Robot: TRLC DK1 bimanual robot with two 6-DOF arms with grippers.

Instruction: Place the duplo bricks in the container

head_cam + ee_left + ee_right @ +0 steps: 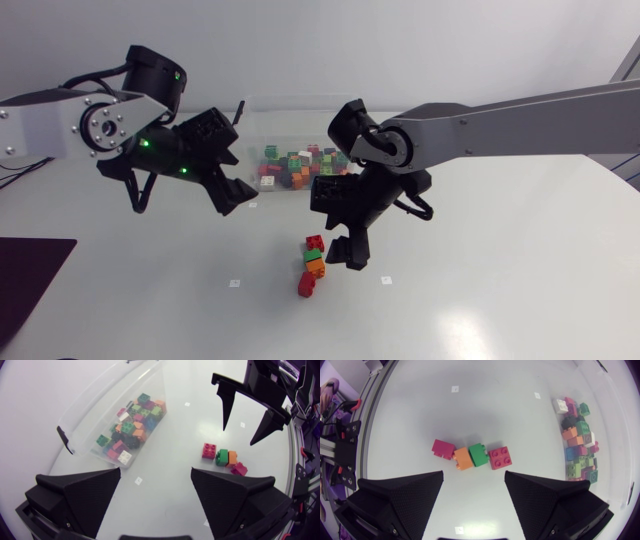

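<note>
Left gripper (156, 471) and right gripper (474, 474) gape wide, empty; 4 loose bricks (479, 454) lie under the right one; the right arm (500, 120) hides part of the container (262, 125)

Brick row (312, 266) on table (500, 285), before container (262, 120).

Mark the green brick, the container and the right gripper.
green brick (478, 454), right wrist view, top face.
container (290, 120), head view, bare rear wall.
right gripper (474, 476), right wrist view, midway between its fingertips.
</note>
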